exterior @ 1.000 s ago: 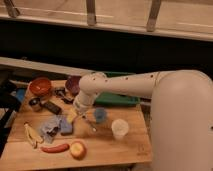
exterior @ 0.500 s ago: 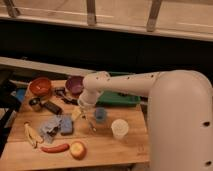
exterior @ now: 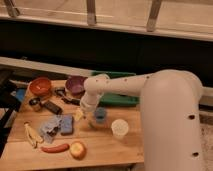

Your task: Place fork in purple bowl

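Hanging gripper beside blue cup

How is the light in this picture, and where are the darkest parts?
Camera view: warm light on the wooden table; darkest is the black band behind it; the floor above looks brightest; the end effector hangs low over the table beside the blue cup.

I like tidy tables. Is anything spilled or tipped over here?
Nothing stands out. The purple bowl, orange bowl, blue cup and white cup all sit upright, nothing spilled. The claw hangs beside the blue cup.
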You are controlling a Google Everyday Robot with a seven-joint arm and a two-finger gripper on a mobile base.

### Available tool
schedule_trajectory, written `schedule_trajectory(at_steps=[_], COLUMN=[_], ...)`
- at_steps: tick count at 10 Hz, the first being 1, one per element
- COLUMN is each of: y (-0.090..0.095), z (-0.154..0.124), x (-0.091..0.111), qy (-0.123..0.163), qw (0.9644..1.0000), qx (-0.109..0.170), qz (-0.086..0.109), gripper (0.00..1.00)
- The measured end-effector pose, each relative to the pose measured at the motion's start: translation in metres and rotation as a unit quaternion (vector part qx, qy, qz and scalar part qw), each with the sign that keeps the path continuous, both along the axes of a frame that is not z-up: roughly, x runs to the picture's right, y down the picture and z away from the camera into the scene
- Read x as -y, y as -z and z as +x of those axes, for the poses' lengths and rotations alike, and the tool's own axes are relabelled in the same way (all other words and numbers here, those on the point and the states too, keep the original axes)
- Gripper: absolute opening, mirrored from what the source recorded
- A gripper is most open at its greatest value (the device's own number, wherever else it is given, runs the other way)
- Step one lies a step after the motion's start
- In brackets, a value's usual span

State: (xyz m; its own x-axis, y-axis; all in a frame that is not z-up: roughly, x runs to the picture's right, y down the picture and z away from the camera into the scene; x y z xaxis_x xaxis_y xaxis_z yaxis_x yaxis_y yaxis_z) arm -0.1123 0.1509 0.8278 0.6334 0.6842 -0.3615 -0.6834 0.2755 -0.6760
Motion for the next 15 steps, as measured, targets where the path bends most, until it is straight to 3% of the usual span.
schedule_trajectory(at_steps=[12, 13, 15], y=[-0.015, -0.017, -0.015], z=[-0.013, -0.012, -0.009], x=[-0.031, -0.033, -0.032], qy=[-0.004, -0.005, -0.003], qw=[0.9995, 0.9994, 0.9993], qx=[-0.007, -0.009, -0.011], qz=[-0.031, -0.032, -0.034], gripper=[0.66, 0.61, 0.41])
